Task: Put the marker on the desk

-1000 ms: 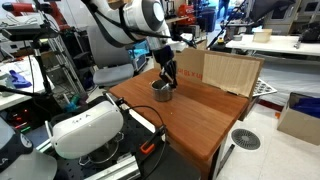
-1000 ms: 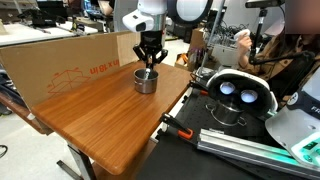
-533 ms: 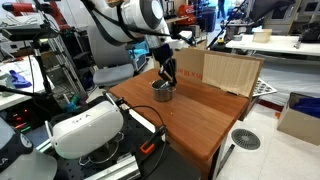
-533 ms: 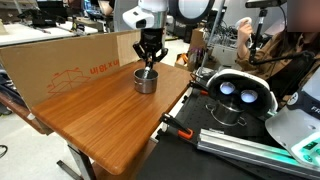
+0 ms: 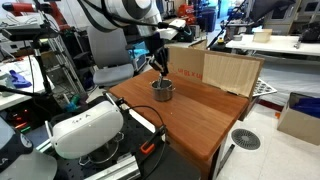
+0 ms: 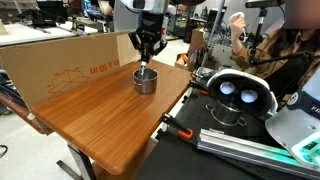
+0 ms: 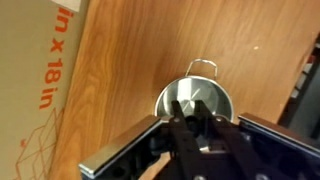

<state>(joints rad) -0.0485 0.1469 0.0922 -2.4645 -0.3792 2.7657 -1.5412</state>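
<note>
A small round metal pot point(image 5: 163, 90) point(image 6: 146, 80) stands on the reddish-brown desk point(image 5: 205, 118) point(image 6: 100, 120), near its back edge. My gripper point(image 5: 160, 70) point(image 6: 147, 62) hangs straight above the pot, a little clear of its rim. The fingers are closed on the thin pale marker point(image 6: 146, 68), which points down toward the pot. In the wrist view the pot point(image 7: 195, 98) lies right below the gripper point(image 7: 195, 128). The marker point(image 7: 193, 125) shows only as a dark end between the fingers there. The desk point(image 7: 130, 60) fills that view.
A flat cardboard box point(image 5: 232, 70) point(image 6: 60, 62) point(image 7: 50, 70) stands upright along the desk beside the pot. A white headset-like device point(image 5: 85, 128) point(image 6: 240, 95) sits off the desk's end among cables. A person point(image 6: 250, 40) sits behind.
My gripper has risen out of the pot and now sits above its rim, with the marker held between the fingers. The pot has not moved.
</note>
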